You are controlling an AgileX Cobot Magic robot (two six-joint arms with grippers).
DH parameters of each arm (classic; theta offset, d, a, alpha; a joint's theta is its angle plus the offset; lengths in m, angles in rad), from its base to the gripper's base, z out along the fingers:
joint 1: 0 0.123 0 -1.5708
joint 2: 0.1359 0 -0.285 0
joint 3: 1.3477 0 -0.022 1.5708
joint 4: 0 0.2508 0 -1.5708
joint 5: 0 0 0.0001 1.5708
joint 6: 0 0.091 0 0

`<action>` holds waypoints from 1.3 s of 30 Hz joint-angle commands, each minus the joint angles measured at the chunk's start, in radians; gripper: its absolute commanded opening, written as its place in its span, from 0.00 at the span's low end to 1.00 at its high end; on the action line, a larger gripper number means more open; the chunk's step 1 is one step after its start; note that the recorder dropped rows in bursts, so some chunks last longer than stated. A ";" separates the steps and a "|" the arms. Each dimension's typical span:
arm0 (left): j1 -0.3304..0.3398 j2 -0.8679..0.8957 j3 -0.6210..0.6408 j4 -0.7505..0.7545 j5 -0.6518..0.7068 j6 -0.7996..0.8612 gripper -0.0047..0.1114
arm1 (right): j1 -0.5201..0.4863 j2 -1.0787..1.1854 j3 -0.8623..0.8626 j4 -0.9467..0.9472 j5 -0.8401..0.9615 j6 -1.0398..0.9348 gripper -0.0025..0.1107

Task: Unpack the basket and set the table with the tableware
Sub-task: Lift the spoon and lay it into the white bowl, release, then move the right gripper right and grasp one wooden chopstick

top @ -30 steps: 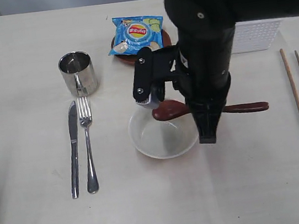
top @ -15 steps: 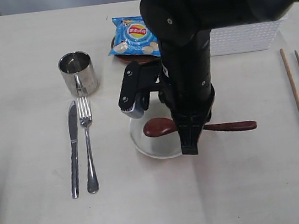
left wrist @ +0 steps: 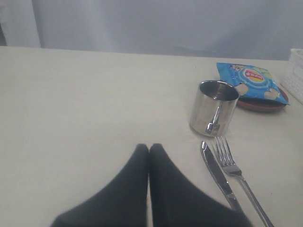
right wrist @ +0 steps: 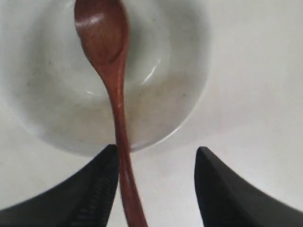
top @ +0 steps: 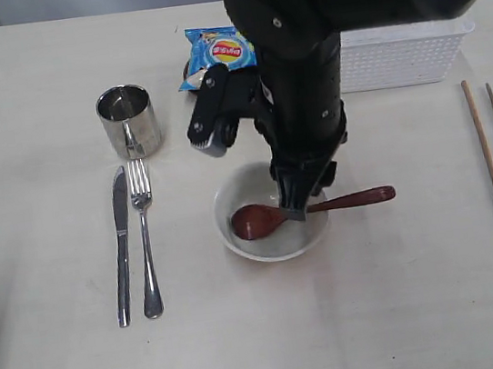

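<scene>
inspecting centre of frame: right gripper (right wrist: 157, 156) over white bowl (top: 274, 247), jaws spread wide, gripping nothing. wooden spoon (top: 351, 198) lies free, head inside bowl, handle across rim toward right, passing close beside one finger. left gripper (left wrist: 149, 147) above table (top: 22, 87), jaws pressed together, empty. steel cup (top: 129, 120) upper left; knife (top: 121, 248) and fork (top: 146, 244) side by side below it. chips bag (top: 224, 55) on brown plate (left wrist: 258, 106), top centre. basket (top: 403, 57) upper right; chopsticks (top: 486, 155) at right edge.
</scene>
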 commanded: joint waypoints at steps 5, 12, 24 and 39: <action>-0.005 -0.004 0.004 0.001 -0.002 0.003 0.04 | -0.104 -0.105 -0.064 -0.197 0.095 0.114 0.44; -0.005 -0.004 0.004 0.001 -0.002 0.003 0.04 | -0.535 -0.134 -0.064 -0.126 0.057 0.321 0.44; -0.005 -0.004 0.004 0.001 -0.002 0.003 0.04 | -0.912 -0.134 0.242 0.308 -0.309 0.327 0.44; -0.005 -0.004 0.004 0.001 -0.002 0.003 0.04 | -0.883 0.024 0.259 0.289 -0.376 0.339 0.44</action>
